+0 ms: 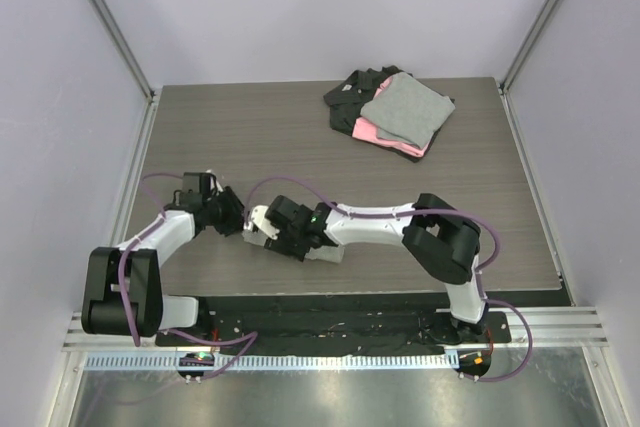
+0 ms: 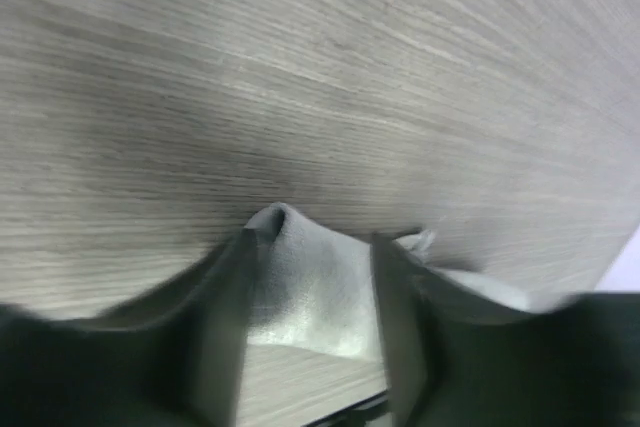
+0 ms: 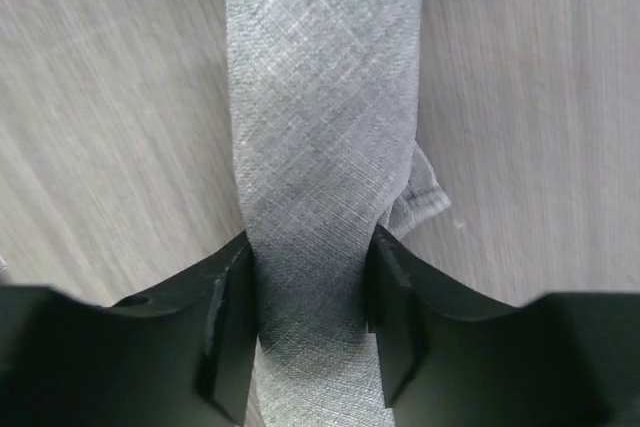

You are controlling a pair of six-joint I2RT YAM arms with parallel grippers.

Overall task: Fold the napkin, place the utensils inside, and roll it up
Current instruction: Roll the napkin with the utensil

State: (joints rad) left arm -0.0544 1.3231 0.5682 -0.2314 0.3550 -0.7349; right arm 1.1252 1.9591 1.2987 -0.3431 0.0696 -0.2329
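Grey napkin (image 3: 320, 147), between right fingers (image 3: 226, 337), touching

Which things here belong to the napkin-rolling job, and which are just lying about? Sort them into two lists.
Part of the job: napkin; left gripper; right gripper.
Just lying about: pile of cloths, black, pink and grey.

The napkin (image 3: 320, 147) is grey woven cloth, matt, with its fine crosshatched threads plain to see. The table (image 1: 250, 137) looks like grey-brown wood grain, smooth and dull. The fingers (image 3: 228, 337) look like matt black plastic. The arm shells (image 1: 370, 225) are smooth white plastic, faintly glossy. The far cloths (image 1: 395, 112) look soft and matt.
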